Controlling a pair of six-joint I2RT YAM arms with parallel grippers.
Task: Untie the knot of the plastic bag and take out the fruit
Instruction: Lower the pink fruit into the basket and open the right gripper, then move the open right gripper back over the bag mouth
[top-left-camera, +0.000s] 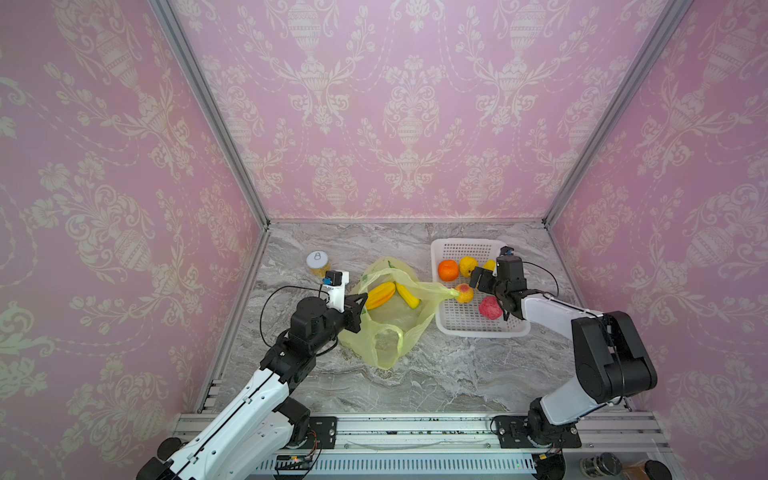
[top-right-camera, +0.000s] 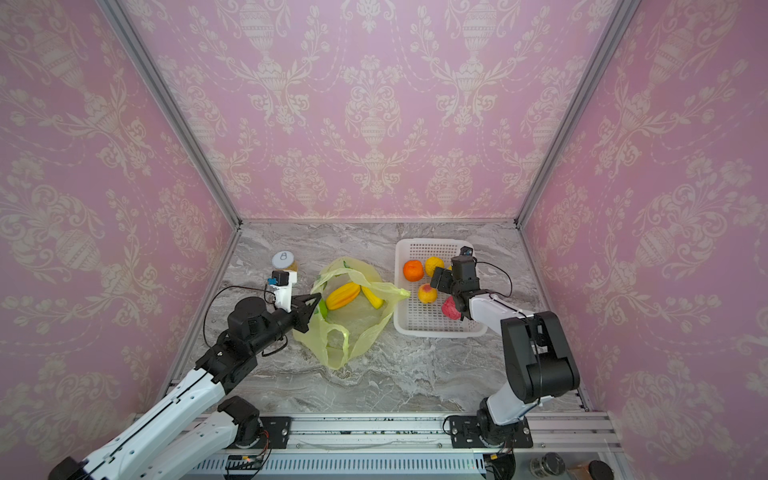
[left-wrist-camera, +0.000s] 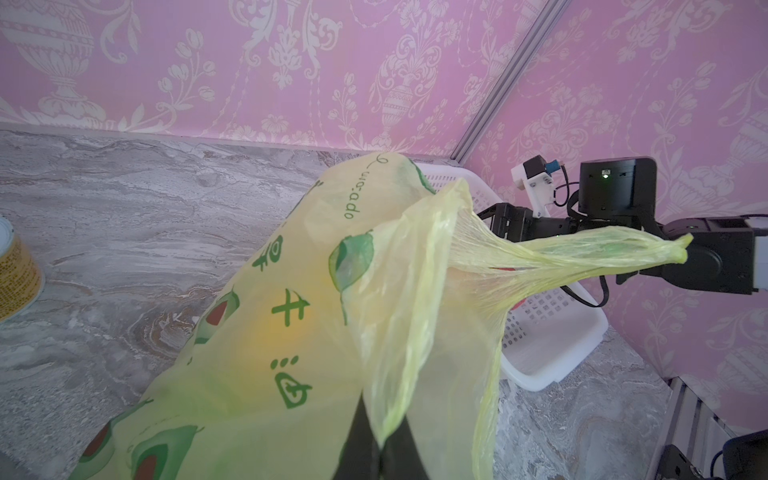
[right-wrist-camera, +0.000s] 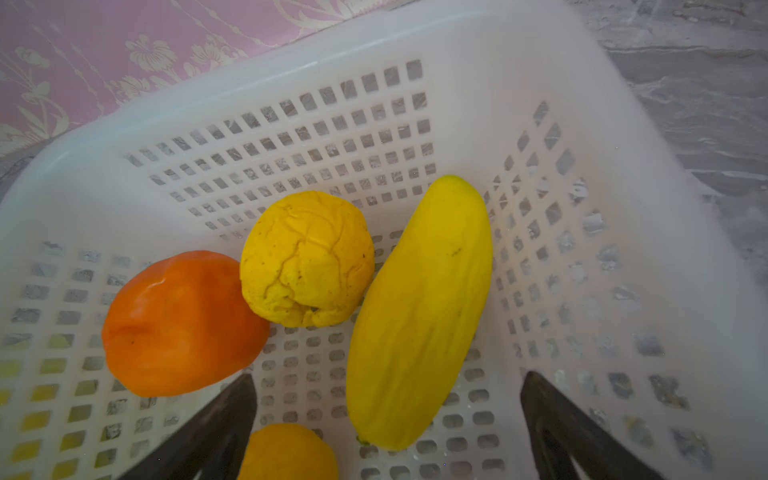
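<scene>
The plastic bag (top-left-camera: 388, 328) lies open on the marble, its loop handles apart; no knot shows. My left gripper (top-left-camera: 360, 302) is shut on the bag's thin edge (left-wrist-camera: 386, 399), holding it up. Inside lie a ribbed orange-yellow fruit (top-left-camera: 380, 294) and a long yellow one (top-left-camera: 407, 296). My right gripper (top-left-camera: 485, 274) hangs open over the white basket (top-left-camera: 465, 245), holding nothing. A long yellow fruit (right-wrist-camera: 419, 316) lies below its wide-apart fingers. An orange (right-wrist-camera: 178, 324), lemon (right-wrist-camera: 307, 257), peach (top-left-camera: 464, 293) and red knobbly fruit (top-left-camera: 490, 307) also sit in the basket.
A stretched bag handle (left-wrist-camera: 582, 253) reaches over the basket's left rim. A jar with a white lid (top-left-camera: 318, 264) stands behind my left gripper. Pink walls close in the back and sides, and a metal rail (top-left-camera: 415, 428) runs along the front.
</scene>
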